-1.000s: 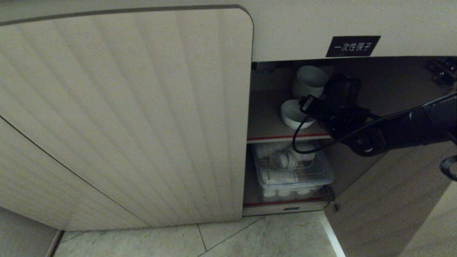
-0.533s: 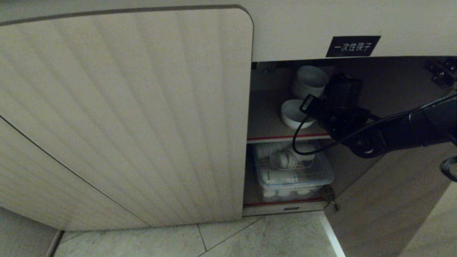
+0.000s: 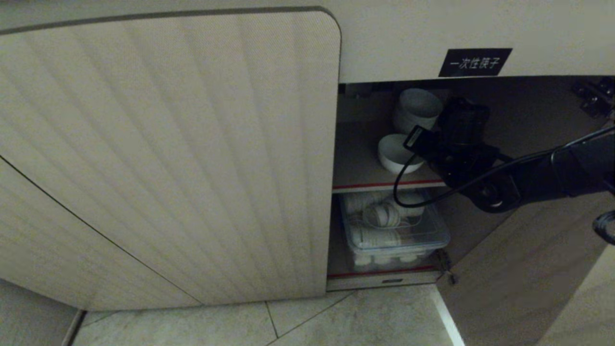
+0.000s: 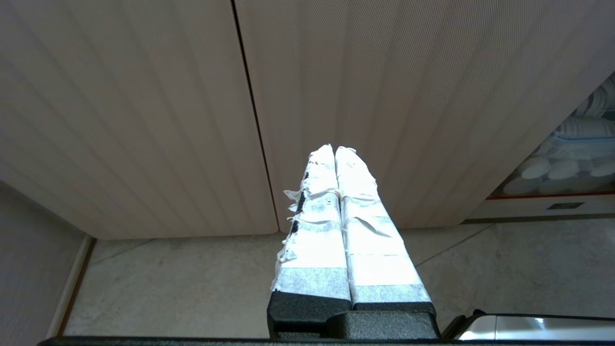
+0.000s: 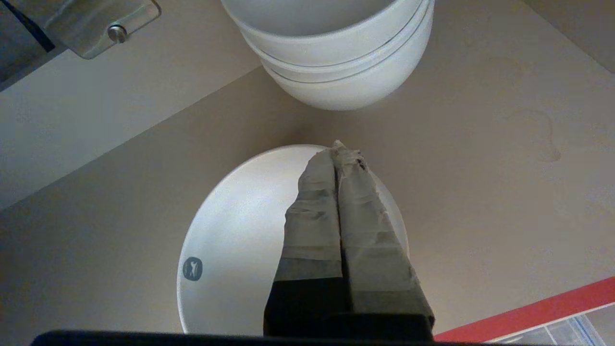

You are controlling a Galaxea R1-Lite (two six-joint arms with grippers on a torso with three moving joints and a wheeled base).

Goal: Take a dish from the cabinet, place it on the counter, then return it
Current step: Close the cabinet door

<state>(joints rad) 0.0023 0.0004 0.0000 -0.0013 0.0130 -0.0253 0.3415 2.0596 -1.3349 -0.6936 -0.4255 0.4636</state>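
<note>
My right gripper [image 5: 336, 146] is inside the cabinet [image 3: 408, 43] on the upper shelf [image 5: 504, 158], fingers pressed together w/ no visible gap, tips sitting right at the far rim of the dish [image 5: 230, 226]. The rim wall looks pinched between them but it's thin and hidden at the tips, so I judge it gripped, not certain. The dish is the lone white bowl, upright, mouth up, directly under and around my fingers; it's round so no long axis, what matters is the wall running across my closing line at the far side. Straight past the tips, apart from the dish, sits a stack of bowls [image 5: 331, 53] nearer the back wall. So the pull-out has to come toward me and up a bit, away from that stack, over the red shelf edge [image 5: 528, 307] and out the open side. In the head view my right arm reaches in from the open door side; the dish [image 3: 391, 154] is near the shelf front. Below: clear bin [image 3: 399, 235] w/ more white ware. Left gripper [image 4: 336, 149] is parked outside, low by the closed fluted door [image 4: 384, 96] near the floor [image 4: 168, 288], fingers together, empty. Right arm is the only one near enough.
</note>
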